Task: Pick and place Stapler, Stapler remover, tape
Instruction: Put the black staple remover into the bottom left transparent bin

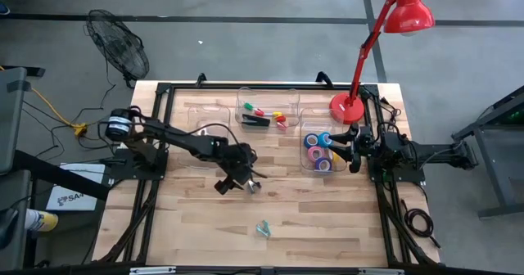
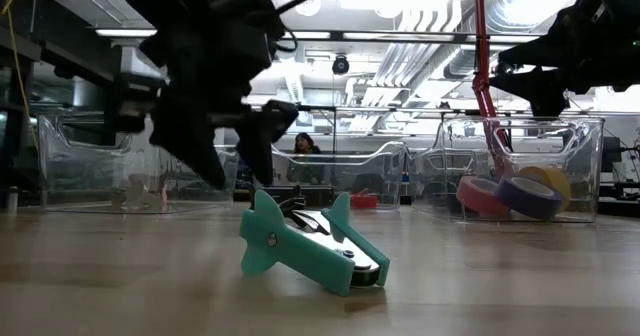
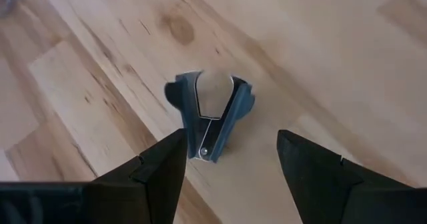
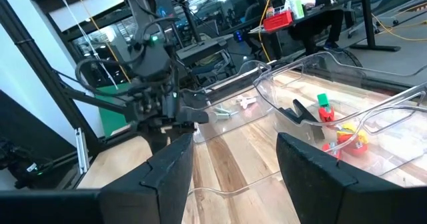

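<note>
The teal staple remover [image 1: 263,227] lies on the bare wood near the table's front edge, clear of everything else. My left gripper [image 1: 237,183] hovers above the table's middle, on the far side of the remover and tilted down toward it. In the left wrist view the remover [image 3: 210,117] shows ahead of the open fingers [image 3: 160,177]. In the low view the remover [image 2: 315,241] lies below my left gripper [image 2: 235,146]. The black stapler [image 1: 255,121] rests in the middle clear bin. Several tape rolls [image 1: 319,148] sit in the right bin. My right gripper [image 1: 354,152] waits open by that bin.
Three clear bins stand along the far side: one at the left [image 1: 209,119], the stapler's bin [image 1: 268,95] with small coloured items, and the tape bin [image 1: 304,136]. A red desk lamp [image 1: 352,103] stands at the far right. Bare wood surrounds the remover.
</note>
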{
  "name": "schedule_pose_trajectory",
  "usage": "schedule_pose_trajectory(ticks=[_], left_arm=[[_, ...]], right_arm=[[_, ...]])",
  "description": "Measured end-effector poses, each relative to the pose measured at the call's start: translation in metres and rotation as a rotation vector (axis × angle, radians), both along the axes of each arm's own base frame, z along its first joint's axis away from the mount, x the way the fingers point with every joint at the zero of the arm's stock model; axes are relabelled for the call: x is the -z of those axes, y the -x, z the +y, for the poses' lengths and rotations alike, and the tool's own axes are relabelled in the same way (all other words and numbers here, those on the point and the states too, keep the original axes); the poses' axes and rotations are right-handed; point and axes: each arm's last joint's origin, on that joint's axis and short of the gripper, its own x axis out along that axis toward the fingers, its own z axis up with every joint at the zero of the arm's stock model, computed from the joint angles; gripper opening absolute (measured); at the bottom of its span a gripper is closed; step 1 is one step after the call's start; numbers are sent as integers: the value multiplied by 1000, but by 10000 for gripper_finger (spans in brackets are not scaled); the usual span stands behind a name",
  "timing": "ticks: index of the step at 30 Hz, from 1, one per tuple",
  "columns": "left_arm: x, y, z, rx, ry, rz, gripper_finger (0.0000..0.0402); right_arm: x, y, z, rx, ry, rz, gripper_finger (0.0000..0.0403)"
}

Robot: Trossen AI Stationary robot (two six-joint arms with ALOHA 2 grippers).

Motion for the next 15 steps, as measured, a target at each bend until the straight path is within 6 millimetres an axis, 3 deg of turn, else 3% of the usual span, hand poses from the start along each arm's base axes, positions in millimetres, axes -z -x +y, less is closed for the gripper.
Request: schedule_pose_trajectory(ticks=[6,15], left_arm=[[15,-7,1,17,-61,-18,230],[17,-11,1,59,-106,-61,230]], right_arm=[[0,0,0,0,0,0,206],[0,0,0,0,0,0,207]])
